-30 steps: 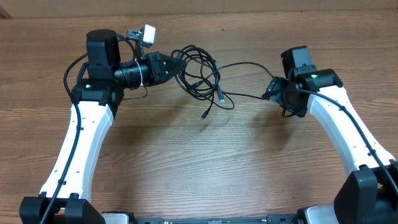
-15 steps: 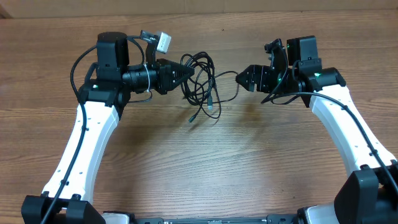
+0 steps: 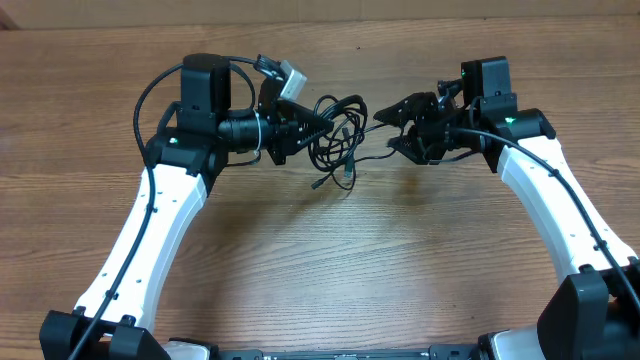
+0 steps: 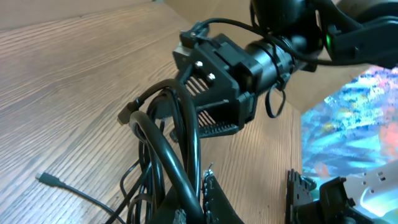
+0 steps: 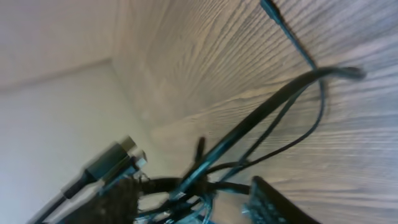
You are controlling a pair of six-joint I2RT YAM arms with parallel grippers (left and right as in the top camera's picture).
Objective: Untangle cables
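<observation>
**Operator:** Where's the tangle?

**Me:** The cables (image 3: 340,140) are bunched in a knot of loops between my two hands. They sit toward the far edge of the worktop (image 3: 300,260), about midway between its left and right edges. Two plug ends (image 3: 345,178) trail out on the near side.

**Operator:** What are your fingers doing?

**Me:** My left gripper (image 3: 312,125) is clamped tight on the bundle, and from that wrist I see the strands bending in loops around it. My right gripper (image 3: 386,128) is just beside the knot with its jaws part-way apart. One strand leads toward the gap, but I can't see it pinching anything.

**Operator:** How will the stuff handle?

**Me:** Light and limp, I'd judge. It looks like thin, rubbery cord that bends anywhere, keeps no shape and drags on itself where loops cross. A hard pull would likely cinch the knot. The plugs are the only stiff bits and could snag in a loop.

**Operator:** So where do you grab?

**Me:** With the right, on a single outer strand close to the knot, not on a plug. The left anchors the rest.
</observation>
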